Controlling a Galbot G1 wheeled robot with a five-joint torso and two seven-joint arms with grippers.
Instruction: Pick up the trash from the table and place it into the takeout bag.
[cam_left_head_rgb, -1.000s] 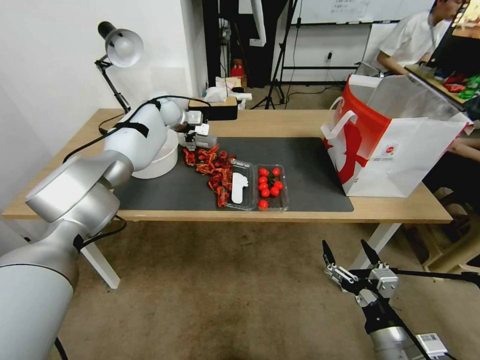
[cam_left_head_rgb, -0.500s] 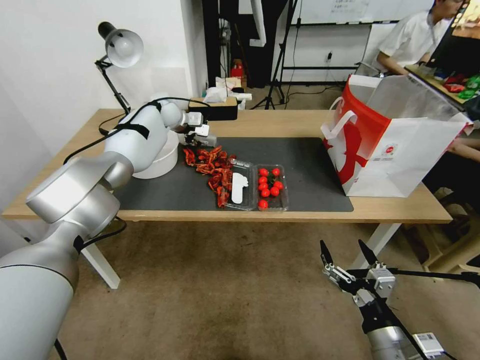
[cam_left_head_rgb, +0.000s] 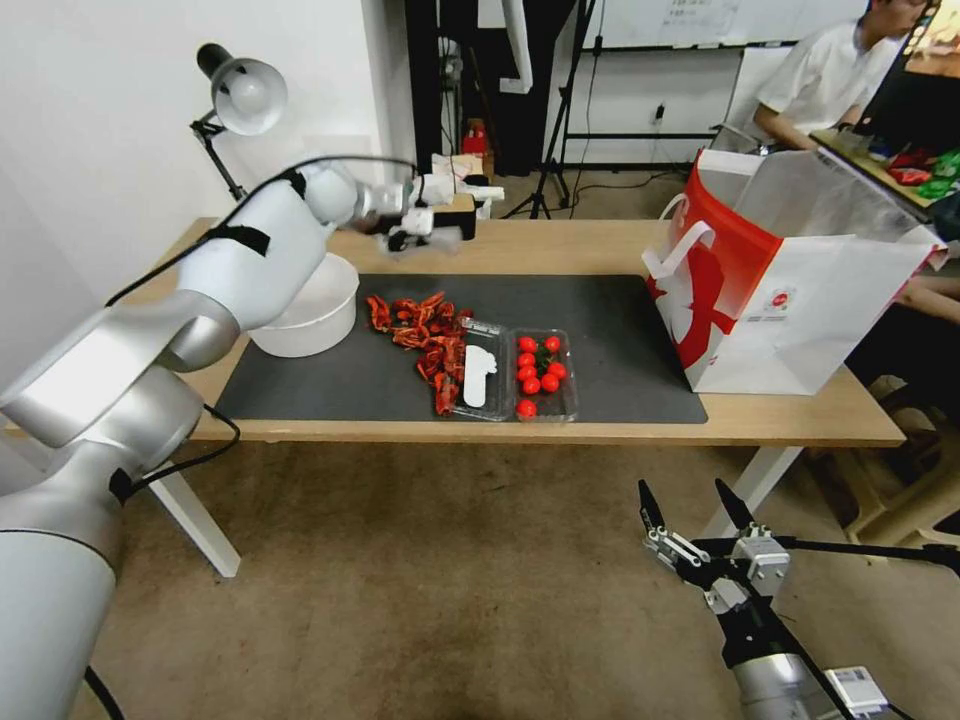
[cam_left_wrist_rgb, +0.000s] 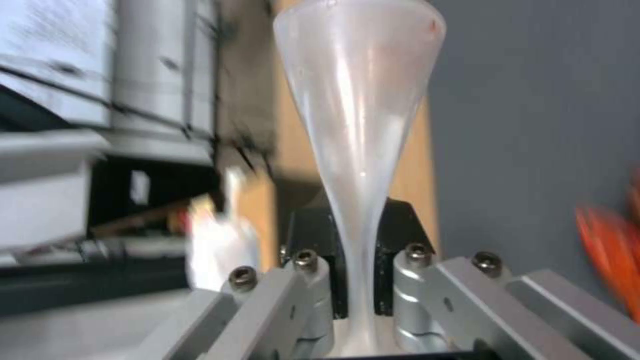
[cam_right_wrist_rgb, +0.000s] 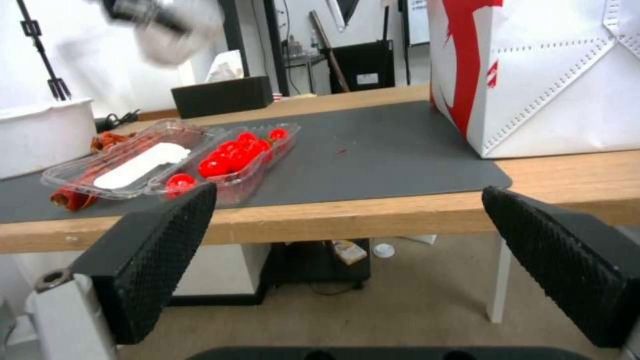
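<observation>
Light-wood table (cam_left_head_rgb: 600, 245), white legs, dark grey mat (cam_left_head_rgb: 600, 320) on top. On the mat: white bowl (cam_left_head_rgb: 305, 315) at its left end, red scraps (cam_left_head_rgb: 420, 335) and tomato trays (cam_left_head_rgb: 520, 375) toward the middle. Takeout bag (cam_left_head_rgb: 790, 280) stands at the mat's right edge.

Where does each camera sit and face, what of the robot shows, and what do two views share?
Head view: atop the robot, down at the table; left gripper, right gripper.
Left wrist view: along shut fingers holding the clear plastic cup.
Right wrist view: between open fingers toward the takeout bag.
Shared: tomato tray, head and right wrist.

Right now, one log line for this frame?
left pincer: shut on clear plastic cup, raised over table | right pincer: open, parked low | takeout bag: upright, open
</observation>
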